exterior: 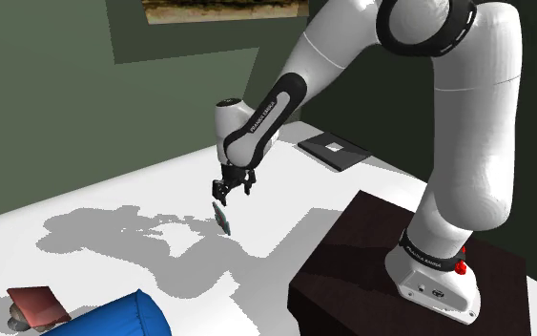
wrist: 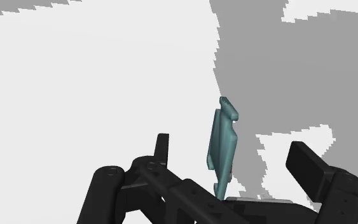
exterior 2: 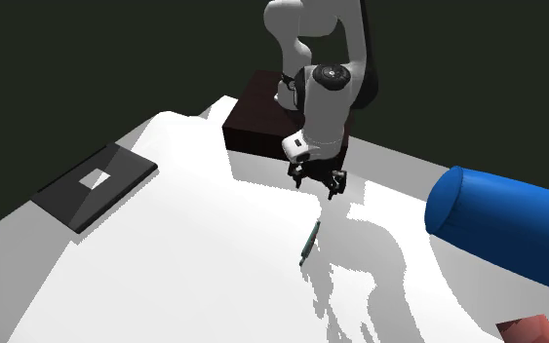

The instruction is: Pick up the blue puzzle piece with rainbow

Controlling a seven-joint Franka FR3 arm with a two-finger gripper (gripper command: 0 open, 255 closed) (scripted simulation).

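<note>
White table (exterior: 142, 186), dark green walls (exterior: 47, 105); gripper (exterior: 235, 194) spread, empty, above teal puzzle piece (exterior: 223, 218).

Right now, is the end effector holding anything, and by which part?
Nothing is held. The end effector is open; the teal puzzle piece is edge-up below it, untouched.

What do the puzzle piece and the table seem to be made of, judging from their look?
Puzzle piece: a thin teal slab with a matte, softly shaded face and no shine or grain. It may be plastic or painted wood; the look leaves this open.
Table: plain flat white with no texture or gloss, so its material cannot be told.
</note>
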